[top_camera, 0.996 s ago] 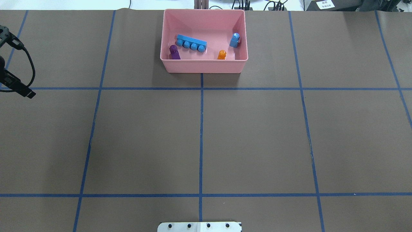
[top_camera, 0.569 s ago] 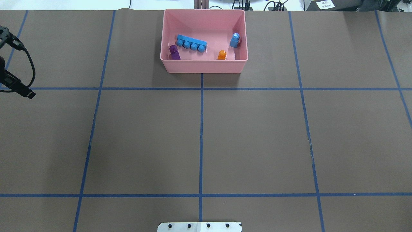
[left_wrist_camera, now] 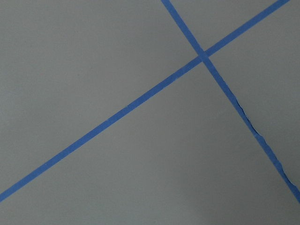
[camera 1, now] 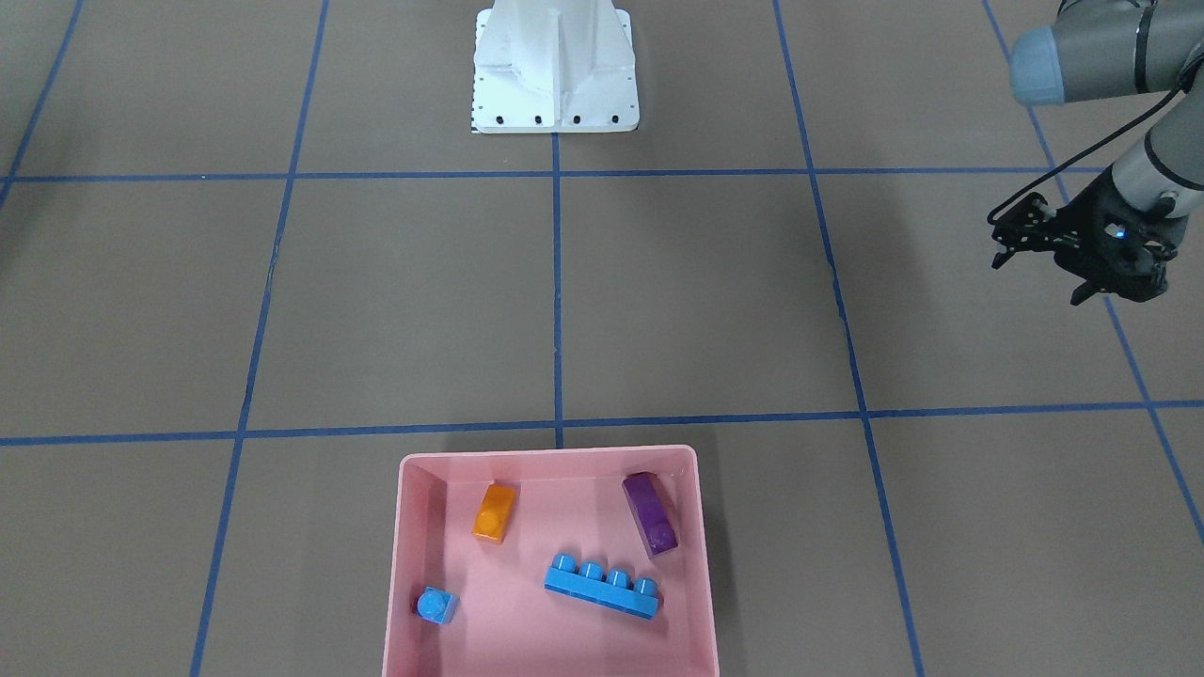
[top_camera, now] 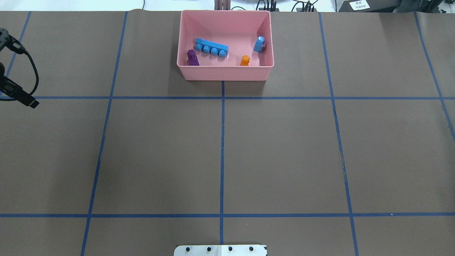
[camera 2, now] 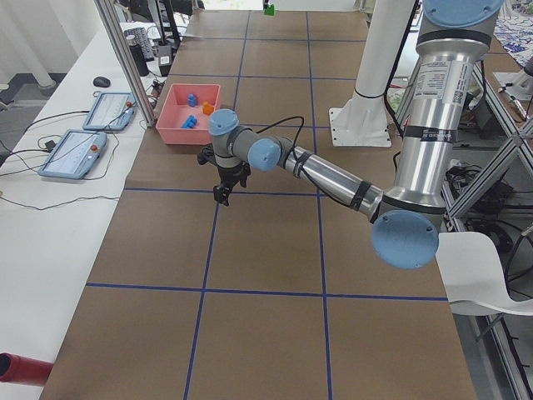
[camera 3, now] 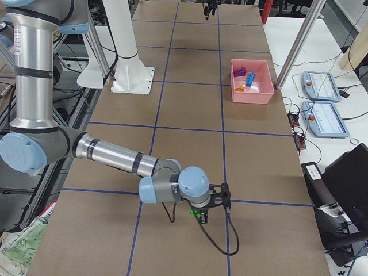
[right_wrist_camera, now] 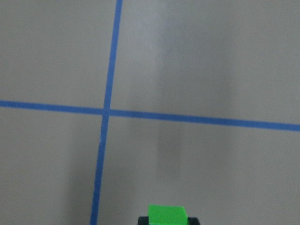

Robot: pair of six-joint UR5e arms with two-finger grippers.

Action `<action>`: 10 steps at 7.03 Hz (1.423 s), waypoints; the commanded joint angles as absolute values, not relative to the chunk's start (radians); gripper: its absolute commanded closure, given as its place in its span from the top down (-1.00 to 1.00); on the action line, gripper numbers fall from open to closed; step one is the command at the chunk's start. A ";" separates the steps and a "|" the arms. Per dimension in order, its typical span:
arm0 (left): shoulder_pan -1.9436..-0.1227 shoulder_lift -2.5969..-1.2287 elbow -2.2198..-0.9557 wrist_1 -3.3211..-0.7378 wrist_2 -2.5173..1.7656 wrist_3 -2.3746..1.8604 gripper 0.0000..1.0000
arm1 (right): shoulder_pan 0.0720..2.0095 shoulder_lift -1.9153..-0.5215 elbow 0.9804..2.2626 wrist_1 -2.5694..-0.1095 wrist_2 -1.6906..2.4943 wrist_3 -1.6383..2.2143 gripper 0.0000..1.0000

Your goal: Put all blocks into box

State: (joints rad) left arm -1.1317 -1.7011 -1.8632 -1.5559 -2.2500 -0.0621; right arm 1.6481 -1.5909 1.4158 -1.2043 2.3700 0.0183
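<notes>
1. The box (top_camera: 225, 74) sits at the table's far edge from the robot, midway along it, with its long side running left to right.
2. Four blocks lie inside it. The blue bar (top_camera: 211, 48) is in the left half and the purple block (top_camera: 192, 57) sits by the left wall. The orange block (top_camera: 245, 60) is against the near wall and the blue cube (top_camera: 260, 44) by the right wall.
3. The green block (right_wrist_camera: 167, 214) is the only one outside the box. It shows at the bottom edge of the right wrist view, with dark fingertips close on either side.
4. The right gripper (camera 3: 198, 213) appears clamped on the green block, over the table's right end. A blue tape crossing lies just ahead of it. Too little of the block shows to tell how its long axis runs.
5. The key relation is that the box lies well apart from the right gripper, off toward the robot's left and forward. My judgement is that the carry goes in that direction and ends above the rim.
6. The left gripper (camera 2: 223, 187) hangs over the table's left part, nearer the box by my reading. Nothing shows in it, and its jaws are parted.
7. The box floor between the purple and orange blocks and the gap between orange block and cube are bare. These look like the safest places to drop the block.
</notes>
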 commanded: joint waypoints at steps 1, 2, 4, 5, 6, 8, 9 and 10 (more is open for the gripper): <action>-1.162 -1.654 -1.864 -1.568 -2.243 -0.216 1.00 | 1.608 -1.397 1.414 -1.389 2.368 0.032 -1.00; -1.239 -1.654 -1.853 -1.565 -2.247 -0.168 1.00 | 1.583 -1.335 1.416 -1.444 2.372 0.035 -1.00; -1.377 -1.628 -1.780 -1.557 -2.252 0.025 1.00 | 1.536 -1.202 1.417 -1.558 2.373 0.093 -1.00; -1.464 -1.605 -1.732 -1.557 -2.252 0.126 1.00 | 1.496 -1.145 1.416 -1.559 2.373 0.197 -1.00; -1.536 -1.583 -1.689 -1.560 -2.252 0.217 1.00 | 1.450 -1.102 1.413 -1.560 2.373 0.253 -1.00; -1.624 -1.556 -1.678 -1.552 -2.285 0.262 1.00 | 1.350 -0.998 1.399 -1.562 2.372 0.400 -1.00; -1.626 -1.555 -1.680 -1.551 -2.328 0.252 1.00 | 1.297 -0.929 1.378 -1.562 2.364 0.495 -1.00; -1.626 -1.555 -1.678 -1.551 -2.330 0.250 1.00 | 1.235 -0.846 1.350 -1.560 2.332 0.602 -1.00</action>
State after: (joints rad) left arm -1.6193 -1.5576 -1.6798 -1.5517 -2.3125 0.2519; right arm 1.3064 -0.9385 1.3788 -1.5612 2.3590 0.4798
